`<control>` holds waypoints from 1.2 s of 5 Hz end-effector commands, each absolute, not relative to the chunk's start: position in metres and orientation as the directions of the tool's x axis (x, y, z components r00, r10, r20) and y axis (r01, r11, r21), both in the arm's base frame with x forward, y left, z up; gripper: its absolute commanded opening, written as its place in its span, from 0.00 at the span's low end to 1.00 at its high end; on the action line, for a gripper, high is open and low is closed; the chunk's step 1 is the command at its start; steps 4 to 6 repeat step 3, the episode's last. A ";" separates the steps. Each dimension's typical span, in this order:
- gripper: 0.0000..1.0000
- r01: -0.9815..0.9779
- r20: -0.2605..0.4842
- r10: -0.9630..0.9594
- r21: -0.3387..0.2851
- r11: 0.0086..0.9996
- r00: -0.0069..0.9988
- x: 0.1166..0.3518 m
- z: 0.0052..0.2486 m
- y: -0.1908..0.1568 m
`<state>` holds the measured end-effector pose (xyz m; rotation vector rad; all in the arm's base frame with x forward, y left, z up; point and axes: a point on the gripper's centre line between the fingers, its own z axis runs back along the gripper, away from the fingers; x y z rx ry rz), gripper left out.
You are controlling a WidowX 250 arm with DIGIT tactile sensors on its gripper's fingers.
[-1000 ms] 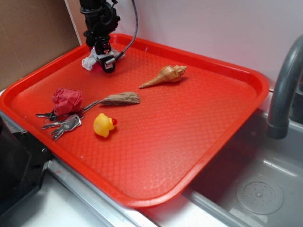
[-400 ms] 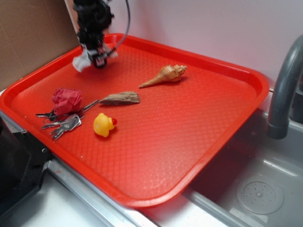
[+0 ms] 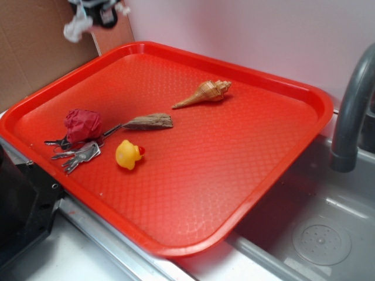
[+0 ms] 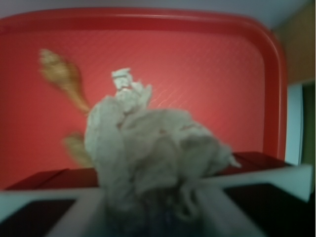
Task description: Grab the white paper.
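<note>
The white paper [image 3: 77, 26], a wrinkly white wad, hangs from my gripper [image 3: 101, 13] at the top left of the exterior view, well above the far left corner of the red tray [image 3: 293, 140]. Only the gripper's lower end shows there; the rest is cut off by the frame edge. In the wrist view the white paper [image 4: 148, 158] fills the middle, clamped between my jaws, with the tray [image 4: 222, 64] far below. The gripper is shut on the paper.
On the tray lie a tan conch shell [image 3: 205, 93], a brown bark piece [image 3: 149, 122], a dark red wad [image 3: 82, 124], keys [image 3: 79, 155] and a yellow duck [image 3: 128, 154]. A cardboard wall [image 3: 35, 52] stands at left. A sink with a grey tap [image 3: 350, 111] is at right.
The gripper has risen from the tray's far left corner, moving up and left with the white paper held in it. The paper is now off the tray.
</note>
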<state>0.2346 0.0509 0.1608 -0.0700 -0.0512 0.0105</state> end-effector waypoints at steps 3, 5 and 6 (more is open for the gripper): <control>0.00 -0.371 0.115 0.370 -0.010 0.928 0.922 0.251 0.219 0.018; 0.00 -0.371 0.115 0.370 -0.010 0.928 0.922 0.251 0.219 0.018; 0.00 -0.371 0.115 0.370 -0.010 0.928 0.922 0.251 0.219 0.018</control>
